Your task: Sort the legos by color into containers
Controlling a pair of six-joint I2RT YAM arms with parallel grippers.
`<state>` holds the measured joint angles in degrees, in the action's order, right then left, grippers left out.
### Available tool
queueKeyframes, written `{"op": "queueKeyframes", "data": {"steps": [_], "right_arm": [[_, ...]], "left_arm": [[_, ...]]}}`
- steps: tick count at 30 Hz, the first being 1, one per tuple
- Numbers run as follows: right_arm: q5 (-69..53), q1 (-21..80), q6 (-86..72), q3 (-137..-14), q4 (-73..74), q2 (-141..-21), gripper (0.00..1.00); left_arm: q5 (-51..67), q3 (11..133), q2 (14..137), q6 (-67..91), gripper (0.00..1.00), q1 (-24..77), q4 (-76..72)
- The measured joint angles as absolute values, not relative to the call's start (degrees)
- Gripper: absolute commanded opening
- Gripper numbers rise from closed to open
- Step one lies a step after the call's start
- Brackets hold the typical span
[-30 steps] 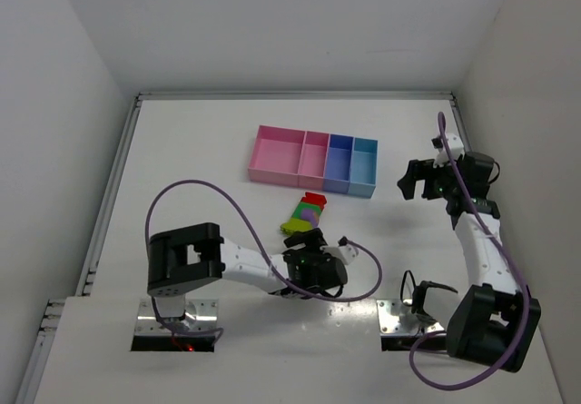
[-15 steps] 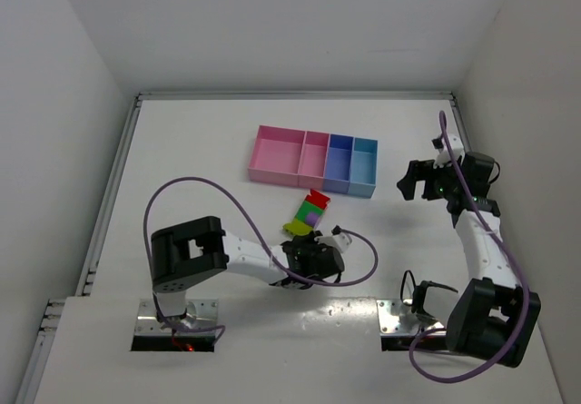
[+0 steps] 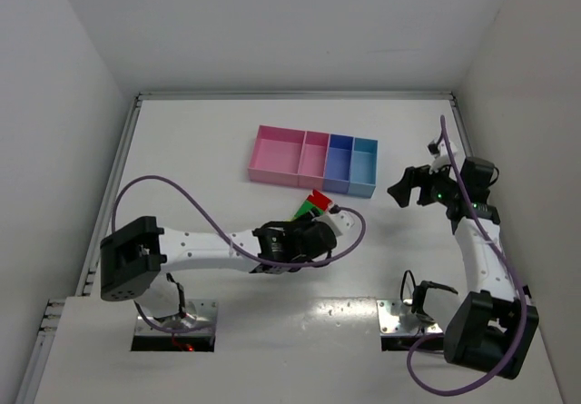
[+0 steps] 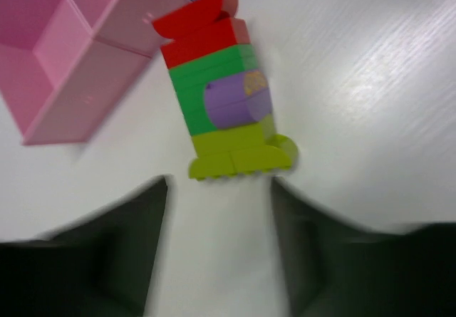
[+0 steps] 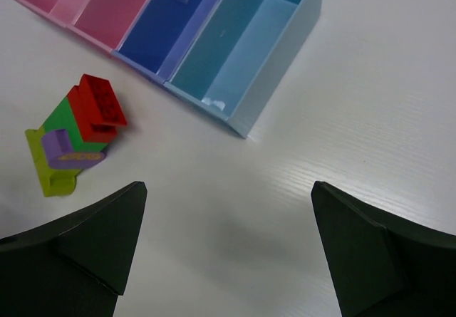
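Observation:
The legos (image 4: 224, 92) are one stack lying on the table: red, green, purple with a bit of orange, then a yellow-green base. It also shows in the top view (image 3: 314, 202) and the right wrist view (image 5: 75, 132). My left gripper (image 4: 219, 185) is open and empty, its fingertips just short of the yellow-green end; in the top view (image 3: 310, 218) it covers part of the stack. My right gripper (image 3: 406, 184) is open and empty, right of the containers (image 3: 313, 159), above bare table (image 5: 228, 189).
The containers run left to right as wide pink (image 3: 277, 154), narrower pink (image 3: 314, 159), dark blue (image 3: 339, 161) and light blue (image 3: 364, 166); what shows of them is empty. The light blue bin (image 5: 249, 53) lies ahead of my right gripper. Purple cables loop beside both arms.
My left arm has risen and moved slightly forward, bringing its open gripper up to the lego stack. My right gripper has shifted slightly left and down.

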<state>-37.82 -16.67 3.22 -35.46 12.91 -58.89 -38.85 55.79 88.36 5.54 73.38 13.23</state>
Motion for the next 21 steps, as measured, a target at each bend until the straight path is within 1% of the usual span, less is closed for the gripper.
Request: {"op": "queueKeyframes", "data": {"steps": [1,3,6,10,13,21], "right_arm": [[-38.44,-16.67,3.22,-35.46,13.21,-58.89,1.0],[-40.62,-16.53,3.33,-35.46,14.22,-58.89,1.0],[-44.45,-15.05,4.84,-36.07,16.38,-59.57,1.0],[-46.92,-9.61,7.22,-39.4,19.38,-63.13,1.0],[-47.09,-7.05,8.01,-40.12,19.73,-63.94,1.0],[-45.52,-5.37,8.64,-39.46,19.31,-63.77,1.0]], "left_arm": [[-37.74,55.99,88.12,5.23,0.87,73.23,13.91],[-34.94,56.45,87.57,5.1,1.0,72.51,15.68],[-28.27,58.3,86.52,4.97,1.0,68.18,18.55],[-15.73,61.69,84.38,6.9,1.0,56.25,20.36],[-9.52,62.89,83.77,8.47,1.0,49.45,20.05],[7.73,62.5,88.99,12.1,1.0,44.82,18.92]]}}
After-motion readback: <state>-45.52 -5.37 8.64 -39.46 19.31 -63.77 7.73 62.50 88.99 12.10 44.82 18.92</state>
